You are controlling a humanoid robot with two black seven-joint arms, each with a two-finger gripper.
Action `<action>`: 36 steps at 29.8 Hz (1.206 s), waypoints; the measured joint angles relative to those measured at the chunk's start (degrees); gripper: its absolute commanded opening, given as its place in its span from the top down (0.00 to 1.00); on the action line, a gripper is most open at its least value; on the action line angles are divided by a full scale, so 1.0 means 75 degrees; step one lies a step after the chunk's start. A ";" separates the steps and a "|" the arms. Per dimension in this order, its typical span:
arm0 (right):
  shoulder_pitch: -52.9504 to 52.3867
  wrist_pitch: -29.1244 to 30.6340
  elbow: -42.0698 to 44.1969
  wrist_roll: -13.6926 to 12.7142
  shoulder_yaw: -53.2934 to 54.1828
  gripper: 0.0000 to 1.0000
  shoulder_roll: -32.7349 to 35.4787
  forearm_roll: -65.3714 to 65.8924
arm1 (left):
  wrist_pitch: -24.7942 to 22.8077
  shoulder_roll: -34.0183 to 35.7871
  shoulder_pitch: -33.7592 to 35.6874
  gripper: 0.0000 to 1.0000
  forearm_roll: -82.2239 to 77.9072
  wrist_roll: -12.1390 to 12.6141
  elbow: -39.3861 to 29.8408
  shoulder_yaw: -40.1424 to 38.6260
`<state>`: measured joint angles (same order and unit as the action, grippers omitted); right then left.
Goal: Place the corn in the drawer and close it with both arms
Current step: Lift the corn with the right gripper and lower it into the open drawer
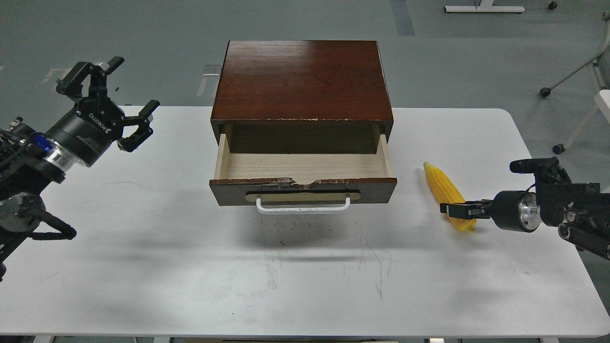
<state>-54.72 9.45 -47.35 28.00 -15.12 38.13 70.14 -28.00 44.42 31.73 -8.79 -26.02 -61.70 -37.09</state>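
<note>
The yellow corn (444,189) lies on the white table (305,276) to the right of the drawer, tilted with its tapered tip toward the far left. The drawer (376,189) is pulled open, and its pale wood interior (305,166) is empty. My right gripper (452,209) reaches in from the right, low over the near end of the corn. It is seen edge-on as a thin dark bar, so I cannot tell its fingers apart. My left gripper (132,85) is open and empty, held above the table's far left, well apart from the drawer.
The dark brown cabinet (302,81) stands at the table's far middle, with the white bar handle (303,207) facing me. Chair wheels and legs (567,81) stand on the floor at the far right. Loose cables hang by my left arm (28,224).
</note>
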 measured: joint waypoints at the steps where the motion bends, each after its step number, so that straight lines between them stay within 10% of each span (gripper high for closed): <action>1: -0.0018 -0.0019 -0.0024 0.0000 0.0000 0.93 0.0033 -0.0002 | 0.0000 0.0002 0.0000 0.00 0.0000 0.0000 0.0000 0.0000; 18: -0.3484 -0.0236 -0.1573 0.0000 0.0372 0.93 0.1412 -0.0120 | 0.0000 0.0174 0.0061 0.00 0.0000 0.0000 -0.0071 -0.0027; 36: -0.6963 -0.1080 -0.2170 0.0002 -0.2675 0.93 -0.2494 0.0662 | 0.0000 0.0576 0.0064 0.00 0.0000 -0.0115 -0.0269 -0.0001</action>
<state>-106.95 1.36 -63.63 28.01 -35.18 19.42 75.10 -28.00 48.74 32.21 -8.79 -26.88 -63.72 -37.09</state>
